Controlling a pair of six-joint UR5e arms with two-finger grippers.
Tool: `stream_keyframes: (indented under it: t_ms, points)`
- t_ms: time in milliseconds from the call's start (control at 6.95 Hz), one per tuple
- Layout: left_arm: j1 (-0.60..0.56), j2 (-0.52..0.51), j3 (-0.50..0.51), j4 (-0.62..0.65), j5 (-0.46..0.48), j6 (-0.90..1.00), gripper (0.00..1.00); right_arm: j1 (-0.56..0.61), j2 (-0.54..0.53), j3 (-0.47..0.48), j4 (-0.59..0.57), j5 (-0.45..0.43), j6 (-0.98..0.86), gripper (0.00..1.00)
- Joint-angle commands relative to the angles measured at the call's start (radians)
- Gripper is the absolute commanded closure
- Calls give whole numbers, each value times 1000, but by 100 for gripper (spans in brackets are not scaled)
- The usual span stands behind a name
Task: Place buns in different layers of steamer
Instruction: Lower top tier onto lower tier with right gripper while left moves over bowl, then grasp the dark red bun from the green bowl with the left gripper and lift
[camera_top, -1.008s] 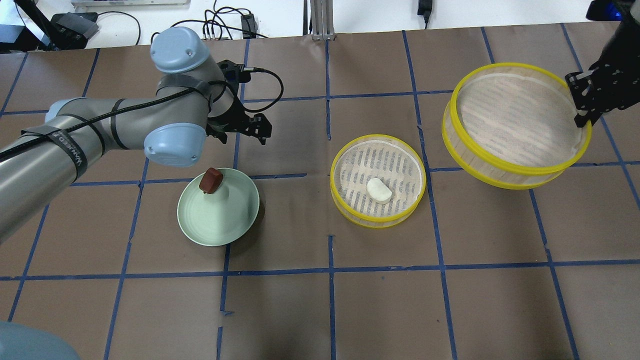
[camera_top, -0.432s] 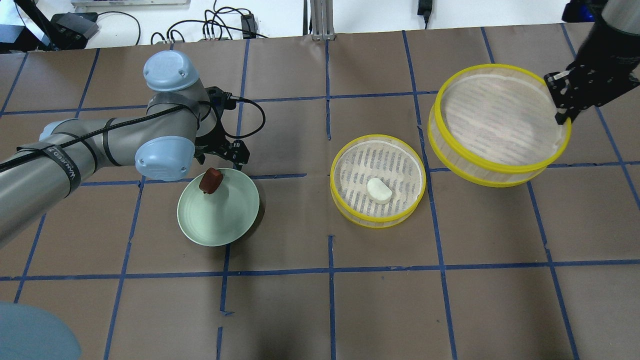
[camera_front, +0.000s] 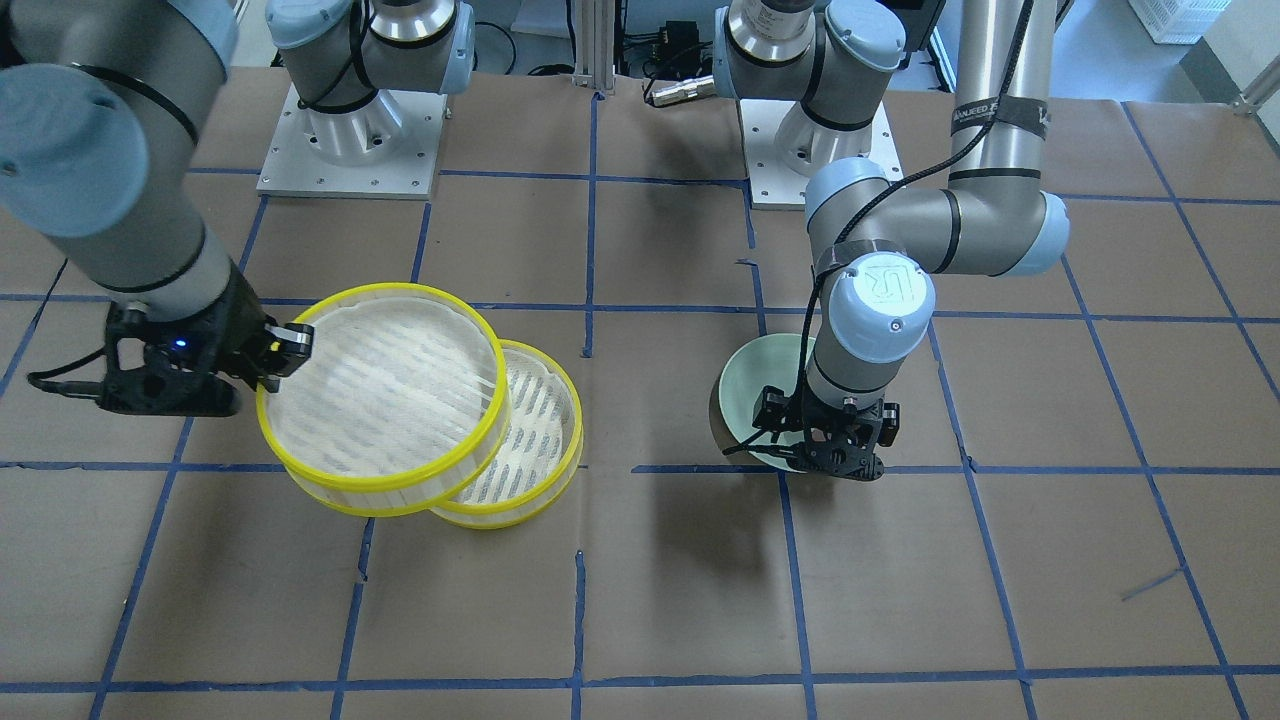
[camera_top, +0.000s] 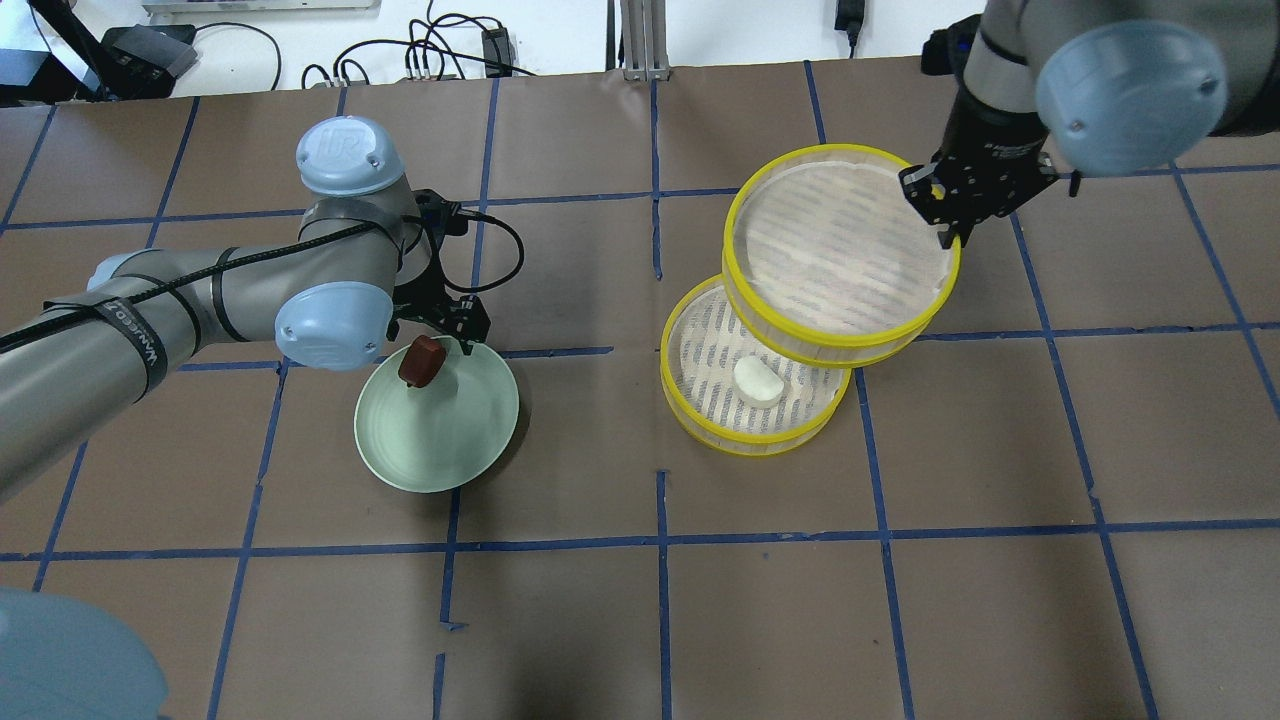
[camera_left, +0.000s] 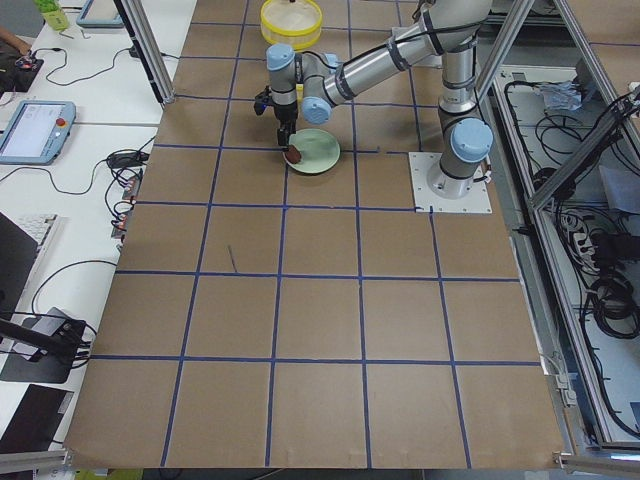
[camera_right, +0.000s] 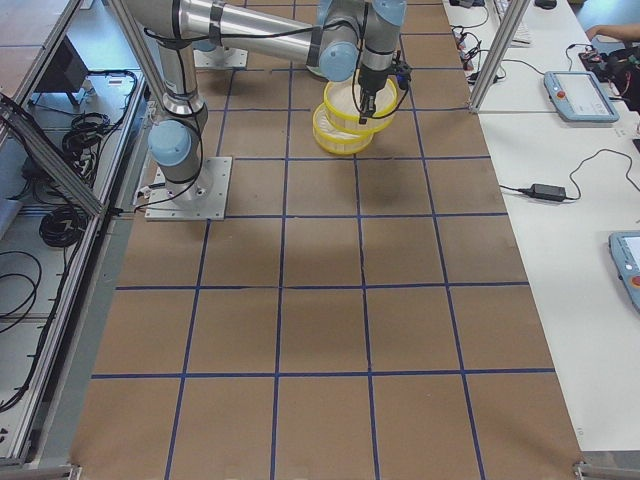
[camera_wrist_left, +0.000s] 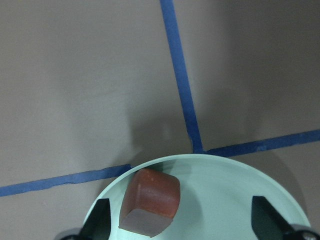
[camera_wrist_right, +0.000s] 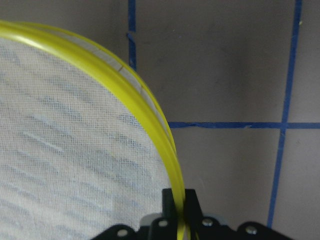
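Observation:
The reddish-brown bun (camera_top: 421, 360) sits at the far edge of the pale green plate (camera_top: 440, 450). My left gripper (camera_top: 445, 335) is open just above it. In the left wrist view the bun (camera_wrist_left: 150, 207) lies between the fingertips (camera_wrist_left: 100, 220), nearer one of them. The white bun (camera_top: 757, 381) lies in the lower steamer tier (camera_top: 745, 440) on the table. My right gripper (camera_top: 945, 225) is shut on the rim of the second tier (camera_top: 840, 345). It holds that tier tilted in the air, partly over the lower one. The right wrist view shows the clamped rim (camera_wrist_right: 150, 100).
Brown paper with a grid of blue tape lines (camera_top: 660, 540) covers the table. Cables and a metal post (camera_top: 640, 40) lie past the far edge. The arm bases (camera_front: 340, 130) stand at the robot's side.
My right arm has carried the held tier left, from the table's right side to partly over the lower tier. My left gripper has moved down and toward the plate's brown bun.

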Motion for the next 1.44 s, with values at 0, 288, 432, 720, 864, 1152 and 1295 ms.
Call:
stream_keyframes:
  t_ms: [0,288,432,720,864,1152,1295]
  points:
    - [0,-3,-8,0,10,0,0,72,8,143,-157,-3,10,98]
    - [1,-24,-28,26,5,-1,5,132,14,151,-174,-11,22,98]
    - [3,-25,-23,28,6,2,15,132,18,153,-162,-12,10,99]
    - [42,-15,-29,26,6,2,95,131,49,133,-164,-19,19,99]
    - [49,-11,-25,25,6,2,98,131,57,128,-165,-17,21,99]
    - [44,14,1,20,8,-16,98,125,66,110,-165,-17,13,98]
    - [15,59,38,-38,2,-30,98,120,72,108,-168,-17,12,98]
